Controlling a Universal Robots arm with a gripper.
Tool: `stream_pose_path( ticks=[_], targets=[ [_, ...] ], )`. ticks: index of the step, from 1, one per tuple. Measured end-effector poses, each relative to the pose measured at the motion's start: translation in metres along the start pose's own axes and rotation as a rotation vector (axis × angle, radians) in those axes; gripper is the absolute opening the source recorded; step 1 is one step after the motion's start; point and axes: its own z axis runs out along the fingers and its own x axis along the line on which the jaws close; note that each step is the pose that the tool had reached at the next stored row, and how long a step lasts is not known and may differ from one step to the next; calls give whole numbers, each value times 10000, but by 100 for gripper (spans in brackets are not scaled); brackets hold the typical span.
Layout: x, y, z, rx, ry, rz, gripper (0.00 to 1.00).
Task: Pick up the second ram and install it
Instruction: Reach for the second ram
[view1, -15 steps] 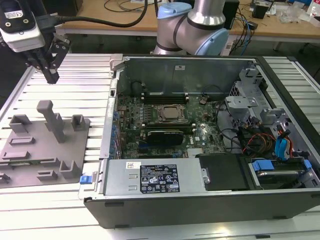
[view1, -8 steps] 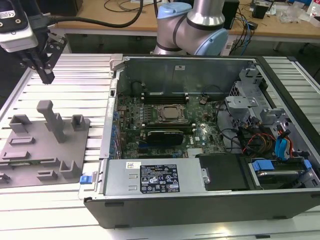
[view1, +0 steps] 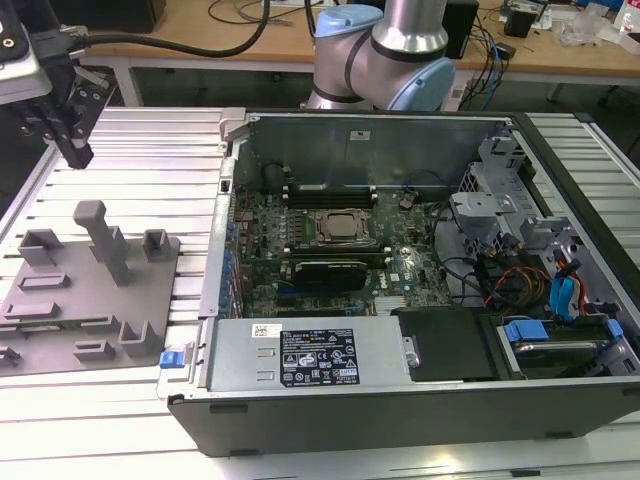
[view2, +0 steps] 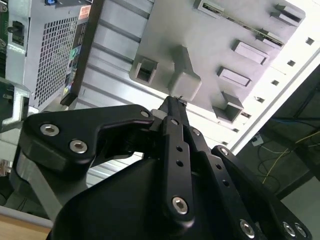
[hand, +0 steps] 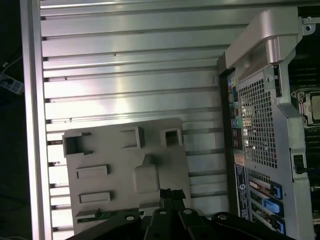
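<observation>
The second ram (hand: 95, 215) is seen in the first wrist view, seated in a long slot at one edge of the grey holder tray (hand: 115, 160). The tray is set on the ribbed metal table (hand: 125, 75) beside the open computer case (view1: 400, 400). The gripper (view2: 173, 100) is held above the table near the tray, fingertips closed together, apart from the ram.

Slotted table (view1: 150, 150): grey tray (view1: 60, 325), computer case (view1: 400, 415).

Gripper (view2: 174, 101) points downward, its fingers (view2: 173, 122) pressed together
</observation>
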Motion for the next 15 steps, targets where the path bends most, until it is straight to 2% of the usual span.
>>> stream_pose_path(
  ticks=[2,5,8,10,12,15],
  targets=[
    [41,-3,2,0,-1,0,11],
    [152,-12,6,0,0,-1,11],
    [217,-19,7,0,1,0,11],
    [271,-52,6,0,0,-2,11],
    [330,-135,2,0,0,-1,11],
    [384,-212,0,-1,0,-2,11]
  ],
)
